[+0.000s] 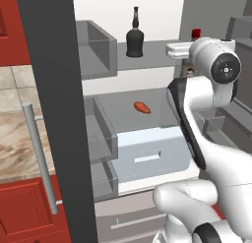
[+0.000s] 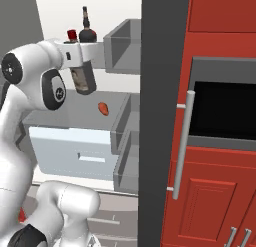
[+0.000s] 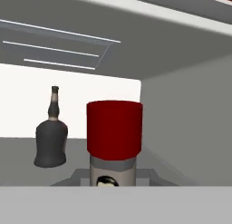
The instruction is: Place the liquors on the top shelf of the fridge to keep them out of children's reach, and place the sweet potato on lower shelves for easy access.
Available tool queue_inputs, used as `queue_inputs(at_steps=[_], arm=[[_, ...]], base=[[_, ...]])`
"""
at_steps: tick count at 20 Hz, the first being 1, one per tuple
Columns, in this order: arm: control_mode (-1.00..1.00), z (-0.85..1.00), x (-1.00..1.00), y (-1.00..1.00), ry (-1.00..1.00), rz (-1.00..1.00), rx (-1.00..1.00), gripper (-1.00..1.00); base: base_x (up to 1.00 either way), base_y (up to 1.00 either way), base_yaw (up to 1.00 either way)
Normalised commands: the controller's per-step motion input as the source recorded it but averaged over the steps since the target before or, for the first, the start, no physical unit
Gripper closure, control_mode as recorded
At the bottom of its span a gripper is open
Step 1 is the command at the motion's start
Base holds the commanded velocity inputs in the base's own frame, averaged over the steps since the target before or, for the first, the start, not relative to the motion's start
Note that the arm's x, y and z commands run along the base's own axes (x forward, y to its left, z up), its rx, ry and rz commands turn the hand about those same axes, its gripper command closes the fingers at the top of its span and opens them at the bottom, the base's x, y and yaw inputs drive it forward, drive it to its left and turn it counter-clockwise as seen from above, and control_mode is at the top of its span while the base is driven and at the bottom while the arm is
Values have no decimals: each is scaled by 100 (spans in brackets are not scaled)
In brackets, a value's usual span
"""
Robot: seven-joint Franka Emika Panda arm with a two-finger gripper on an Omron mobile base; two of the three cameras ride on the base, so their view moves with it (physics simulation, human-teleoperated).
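Shut around the slim grey glass bottle with pale label and red cap (image 2: 82,77), the white two-finger gripper (image 2: 80,56) at upper left of the right base view. Upper centre of the left base view: squat black round-bodied bottle (image 1: 135,39) upright on the grey translucent top shelf (image 1: 157,54), small orange-red sweet potato (image 1: 142,107) on the grey slab (image 1: 118,111) below. Close in the hand view, red cap low centre, black bottle to its left.

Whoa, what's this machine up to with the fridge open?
The white robot arm is stocking the fridge. Its fingers are shut on a red-capped bottle, held up at the level of the top shelf, where a squat black bottle already stands. A sweet potato lies on the lower shelf, above the pale blue drawer.
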Motion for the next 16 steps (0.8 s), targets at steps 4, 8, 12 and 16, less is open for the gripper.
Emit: queue_inputs(at_steps=[4,8,12,16], arm=[[-100,44,41,-12,1,-2,0,100],[-100,27,34,0,0,-1,0,100],[-100,1,28,0,0,0,0,100],[-100,0,32,0,0,0,1,100]], base=[[0,0,0],[0,0,0],[0,0,0],[0,0,0]])
